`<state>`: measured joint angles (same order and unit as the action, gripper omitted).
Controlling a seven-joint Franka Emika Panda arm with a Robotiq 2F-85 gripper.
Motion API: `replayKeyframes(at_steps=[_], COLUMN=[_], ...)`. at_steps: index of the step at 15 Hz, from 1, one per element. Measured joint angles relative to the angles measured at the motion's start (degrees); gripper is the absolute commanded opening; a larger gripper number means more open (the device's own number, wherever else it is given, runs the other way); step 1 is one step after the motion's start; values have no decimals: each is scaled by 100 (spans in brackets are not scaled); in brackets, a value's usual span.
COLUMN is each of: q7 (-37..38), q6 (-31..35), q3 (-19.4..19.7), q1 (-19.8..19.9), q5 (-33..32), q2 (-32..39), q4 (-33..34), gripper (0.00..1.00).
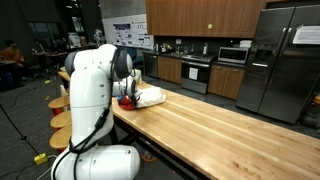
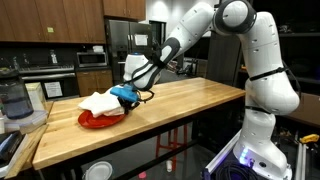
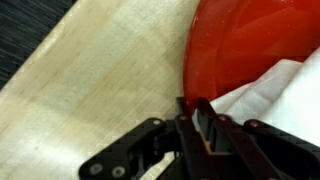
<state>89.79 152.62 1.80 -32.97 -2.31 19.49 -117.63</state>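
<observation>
The red plate (image 2: 100, 119) lies on the wooden counter (image 2: 190, 105), and a crumpled white cloth (image 2: 100, 101) is heaped on top of the plate. The Panda arm (image 2: 175, 45) slants down to the plate's rim right beside the cloth. In the wrist view the jaws stand narrow, pinched onto that rim, with the cloth's edge just beside them.

The desk (image 2: 190, 105) lay bare beyond the red plate (image 2: 92, 121); the white cloth (image 2: 99, 101) heaped on it blocked that side.
</observation>
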Motion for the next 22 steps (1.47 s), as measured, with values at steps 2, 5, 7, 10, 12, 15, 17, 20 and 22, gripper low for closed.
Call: replayKeyframes(at_steps=[2, 5, 7, 10, 12, 15, 17, 20, 22], q7=[124, 404, 599, 931, 1095, 1184, 1185, 1180, 1174], q6=[6, 39, 66, 81, 104, 147, 153, 218, 293], q3=[-8, -7, -5, 7, 12, 10, -11, -88, -166], q1=[26, 44, 45, 44, 45, 44, 44, 38, 35], q5=[-173, -510, -786, -1258, -1512, -1811, -1967, -2136, -2231], q2=[-23, -26, -27, -27, -27, -28, -34, -92, -196], q4=[12, 11, 11, 10, 10, 10, 4, -50, -142], gripper=[0, 0, 0, 0, 20, 33, 46, 66, 80])
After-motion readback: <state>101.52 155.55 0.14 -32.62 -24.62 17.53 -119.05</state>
